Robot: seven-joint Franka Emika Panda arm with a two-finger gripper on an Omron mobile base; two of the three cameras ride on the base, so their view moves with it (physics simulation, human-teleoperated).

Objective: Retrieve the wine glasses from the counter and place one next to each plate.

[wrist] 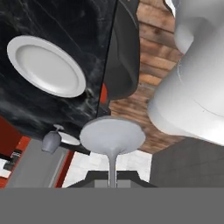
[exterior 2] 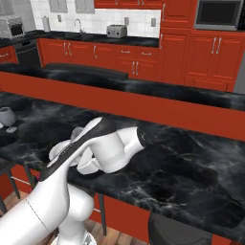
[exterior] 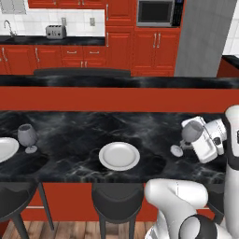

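My gripper [exterior: 195, 140] is shut on the stem of a wine glass [exterior: 190, 132], holding it tilted above the right end of the black marbled bar. In the hand view its round foot [wrist: 113, 135] faces the camera, with the stem running down into the gripper [wrist: 113, 179]. A white plate [exterior: 119, 156] lies mid-bar, left of the held glass, and shows in the hand view as the plate [wrist: 46, 65]. A second wine glass [exterior: 27, 137] stands upright beside another plate [exterior: 5, 148] at the bar's left edge. The counter [exterior: 51, 41] runs along the back wall.
A raised red ledge with a black top [exterior: 116, 81] backs the bar. Black stools [exterior: 116, 198] stand along its near side over wood floor. A silver toaster [exterior: 56, 31] and a sink tap [exterior: 7, 27] are on the far counter. My arm's white links [exterior 2: 95, 148] cover the near bar.
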